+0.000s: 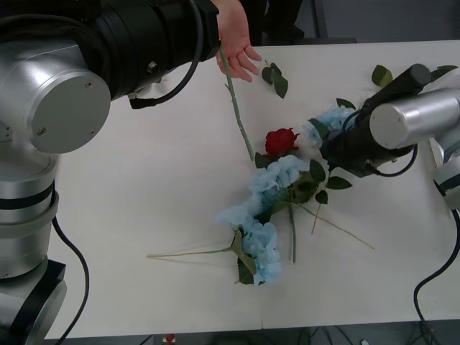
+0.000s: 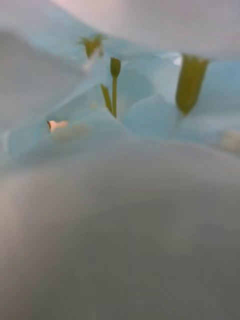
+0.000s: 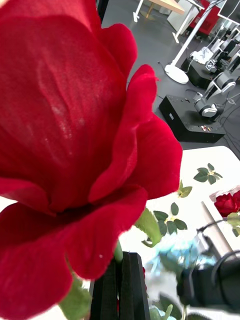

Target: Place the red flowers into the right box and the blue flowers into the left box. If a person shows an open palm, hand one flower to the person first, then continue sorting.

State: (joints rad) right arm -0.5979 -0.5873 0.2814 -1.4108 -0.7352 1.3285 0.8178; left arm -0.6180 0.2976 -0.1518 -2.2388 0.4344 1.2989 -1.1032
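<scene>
My left gripper [image 3: 122,285] is shut on the stem of a red flower, whose big rose head [image 3: 65,125] sits just above the black fingers. In the front view that long stem [image 1: 237,108] hangs down from under my left forearm, right beside a person's open palm [image 1: 237,44]. Another red rose [image 1: 280,140] lies on the table among several blue flowers [image 1: 277,180]. My right arm [image 1: 402,122] reaches down into a blue head [image 1: 334,118]; pale-blue petals [image 2: 145,115] press against its camera. A further red rose [image 3: 227,202] lies by a white rim [image 3: 211,215], apparently the right box. The left box is out of view.
Loose green leaf sprigs [image 1: 274,77] lie near the person's hand and at the table's far right [image 1: 382,75]. Thin stems [image 1: 187,253] stick out from the pile towards the front edge. The white table [image 1: 144,187] is bare on its left half.
</scene>
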